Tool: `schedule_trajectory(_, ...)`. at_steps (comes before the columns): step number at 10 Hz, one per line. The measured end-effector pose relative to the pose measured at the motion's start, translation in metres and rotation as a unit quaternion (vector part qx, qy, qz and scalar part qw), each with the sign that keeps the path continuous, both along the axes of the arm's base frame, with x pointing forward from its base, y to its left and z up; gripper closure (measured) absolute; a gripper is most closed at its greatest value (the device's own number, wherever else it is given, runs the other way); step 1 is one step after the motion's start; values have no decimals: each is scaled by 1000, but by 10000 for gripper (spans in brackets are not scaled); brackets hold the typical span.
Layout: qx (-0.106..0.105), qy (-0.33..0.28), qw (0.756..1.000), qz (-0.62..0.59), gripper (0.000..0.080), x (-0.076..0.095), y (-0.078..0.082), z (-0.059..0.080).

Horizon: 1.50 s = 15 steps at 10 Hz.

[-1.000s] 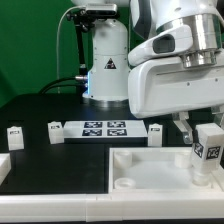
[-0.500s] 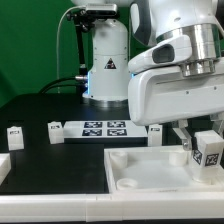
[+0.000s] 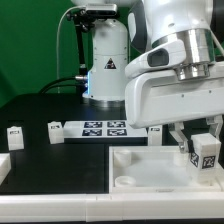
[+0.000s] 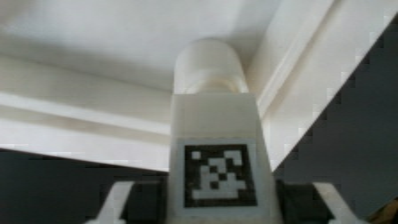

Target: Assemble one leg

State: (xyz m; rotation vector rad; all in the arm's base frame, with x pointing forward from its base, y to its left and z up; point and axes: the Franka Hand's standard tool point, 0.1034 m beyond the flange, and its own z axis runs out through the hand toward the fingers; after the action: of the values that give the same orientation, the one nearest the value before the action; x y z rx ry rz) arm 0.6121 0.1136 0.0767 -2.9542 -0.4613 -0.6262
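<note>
Closest to me in the exterior view is the big white panel (image 3: pixel 128 166), lying flat on the black surface (image 3: pixel 40 155). Over its corner on the exterior view's right I am holding the leg (image 3: pixel 205 152). The fingers (image 4: pixel 121 203) pinch the leg, one on each side, down by its square tag. In the wrist view the leg (image 4: pixel 217 120) has its round tip at the panel's corner, where it hides the hole it should go into. The leg looks a bit tilted, not straight up. I think that is the risk: if I push down like this, the tip may go crooked into the hole. Then the leg could slip in the fingers or twist more, or the panel could slide away, though the white rail at its front braces it. A bit farther back three more small white blocks (image 3: pixel 54 131) stand on the surface, well apart from the panel. Between them lies the marker board (image 3: pixel 105 128), and behind that is the arm's base (image 3: pixel 106 58)
</note>
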Motion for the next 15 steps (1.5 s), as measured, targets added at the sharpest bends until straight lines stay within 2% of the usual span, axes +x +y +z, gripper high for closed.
schedule_trajectory(5, 1, -5, 1000, 2, 503, -2, 3, 0)
schedule_trajectory(6, 1, -5, 1000, 2, 291, -2, 3, 0)
schedule_trajectory(7, 1, -5, 1000, 2, 291, -2, 3, 0)
schedule_trajectory(8, 1, -5, 1000, 2, 182, -2, 3, 0)
schedule_trajectory(9, 1, -5, 1000, 2, 156, -2, 3, 0)
schedule_trajectory(15, 1, -5, 1000, 2, 151, -2, 3, 0)
